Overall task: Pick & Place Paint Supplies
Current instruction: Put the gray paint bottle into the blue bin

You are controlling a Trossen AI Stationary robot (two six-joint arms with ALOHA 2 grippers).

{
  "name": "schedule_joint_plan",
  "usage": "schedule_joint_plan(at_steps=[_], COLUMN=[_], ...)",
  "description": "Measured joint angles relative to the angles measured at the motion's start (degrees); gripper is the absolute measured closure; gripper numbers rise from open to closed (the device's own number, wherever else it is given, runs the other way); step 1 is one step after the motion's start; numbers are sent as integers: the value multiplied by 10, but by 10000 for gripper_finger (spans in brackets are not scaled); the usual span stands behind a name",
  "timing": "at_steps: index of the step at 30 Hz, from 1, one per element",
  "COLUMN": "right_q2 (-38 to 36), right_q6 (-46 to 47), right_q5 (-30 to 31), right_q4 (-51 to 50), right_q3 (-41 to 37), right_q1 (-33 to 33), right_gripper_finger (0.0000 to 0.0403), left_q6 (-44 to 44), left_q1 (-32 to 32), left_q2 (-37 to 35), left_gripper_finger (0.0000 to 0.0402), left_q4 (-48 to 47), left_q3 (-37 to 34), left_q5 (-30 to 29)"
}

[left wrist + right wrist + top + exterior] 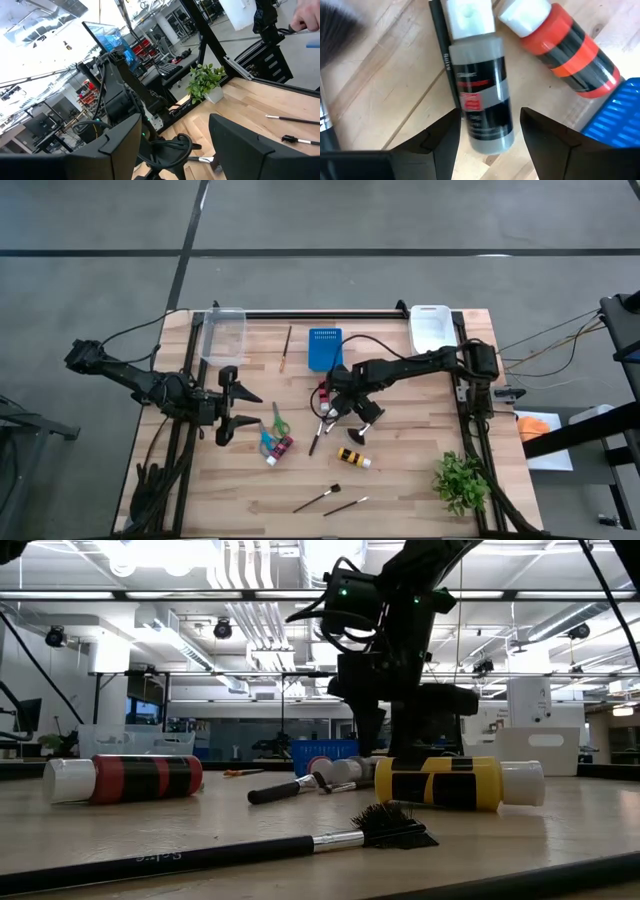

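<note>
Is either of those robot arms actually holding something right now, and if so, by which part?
Nothing is held. The right gripper hangs open over a grey paint bottle, its fingers either side of the bottle's body. The left gripper is open and empty.

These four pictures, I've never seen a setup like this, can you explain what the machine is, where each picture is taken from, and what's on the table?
It is a robot with two dark arms at a wooden table. One picture looks straight down, one looks level across the tabletop, and two come from cameras on the wrists.

The right gripper is open and hangs over a grey paint bottle, with an orange paint bottle and the blue bottle holder beside it. It holds nothing. The left gripper waits open at the table's left side.

Also lying there: a yellow paint bottle, a red paint bottle, scissors, several brushes, a green plant and one clear and one white bin.
</note>
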Motion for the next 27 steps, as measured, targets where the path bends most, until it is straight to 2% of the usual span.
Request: schedule_joint_plan(at_steps=[27], right_q2=[10], right_q6=[9], right_q5=[-21], right_q4=[7], right_q3=[-4], right_q1=[-4], right_gripper_finger=[200], left_q6=[1], left_q1=[0], left_q2=[0], left_gripper_finger=[161], left_q4=[0], left_q3=[-1], left_q5=[1])
